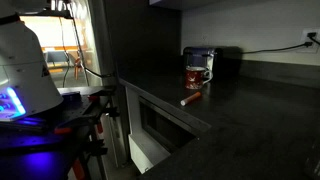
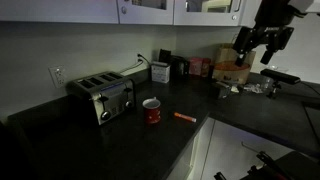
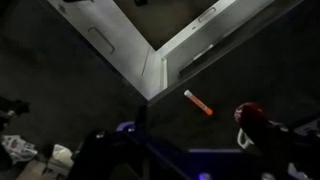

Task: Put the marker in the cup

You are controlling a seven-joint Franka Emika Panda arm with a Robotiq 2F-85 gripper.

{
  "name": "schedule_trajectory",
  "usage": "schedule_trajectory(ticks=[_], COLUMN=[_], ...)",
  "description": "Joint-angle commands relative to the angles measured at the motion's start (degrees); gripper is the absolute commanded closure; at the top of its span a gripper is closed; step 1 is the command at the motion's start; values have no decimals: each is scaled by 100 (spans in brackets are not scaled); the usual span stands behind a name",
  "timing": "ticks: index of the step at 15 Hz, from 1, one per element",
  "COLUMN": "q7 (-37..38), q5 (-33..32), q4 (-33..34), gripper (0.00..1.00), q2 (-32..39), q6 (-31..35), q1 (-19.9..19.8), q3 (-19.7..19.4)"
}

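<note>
Reaching down to the marker [image 2: 185, 116], just right of the cup [image 2: 151, 110], is best done crosswise; the end effector [image 2: 257, 57] is held spread, well apart.

An exterior view sits low, almost level with the dark tabletop [image 1: 250, 100]. It looks along the tabletop toward the far wall. The cup [image 1: 198, 75] and marker [image 1: 190, 98] lie mid-distance at centre frame, and the robot's base [image 1: 22, 60] looms close at the left edge.

An exterior view stands higher and farther back, facing down across the tabletop corner. The cup [image 2: 151, 110] and marker [image 2: 184, 117] sit at centre, and the gripper [image 2: 262, 48] is at upper right.

The wrist view looks steeply down from high above, with the marker [image 3: 198, 103] and cup [image 3: 250, 113] small at lower right.

All three views share the cup, the marker and the tabletop around them.
</note>
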Motion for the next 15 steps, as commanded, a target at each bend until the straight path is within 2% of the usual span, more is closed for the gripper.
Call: schedule_trajectory(ticks=[1, 6, 8, 12, 15], q7=[21, 21, 610, 2134, 3318], q5=[-26, -26, -126, -141, -369], q4=[17, 17, 10, 208, 596], gripper=[0, 0, 0, 0, 0], q2=[4, 4, 282, 1660, 2938], q6=[-19, -19, 419, 1669, 2375], q1=[31, 31, -185, -565, -1033], q3=[-27, -27, 326, 1018, 1505])
